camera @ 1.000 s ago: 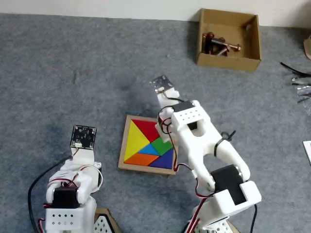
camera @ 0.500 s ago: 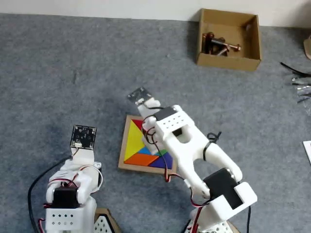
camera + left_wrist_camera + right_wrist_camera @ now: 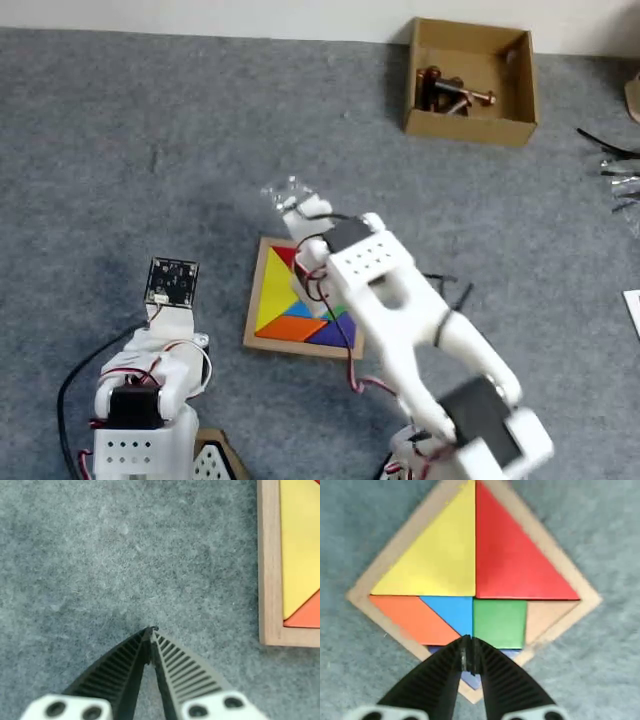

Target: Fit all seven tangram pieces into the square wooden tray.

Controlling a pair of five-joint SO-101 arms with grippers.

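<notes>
Tray slot: bare triangular gap beside the green square, open from above.
Over tray: right arm covers its right part, right tool closed.
Left side: bare surface; left tool closed, near the rim.
Back right: box and cables, well apart.

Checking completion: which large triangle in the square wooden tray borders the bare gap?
The large red triangle; the bare gap adjoins it, not the large yellow triangle.

The wooden tray lies flat, tangram pieces fitted inside, with one small triangular gap beside the green square.
</notes>
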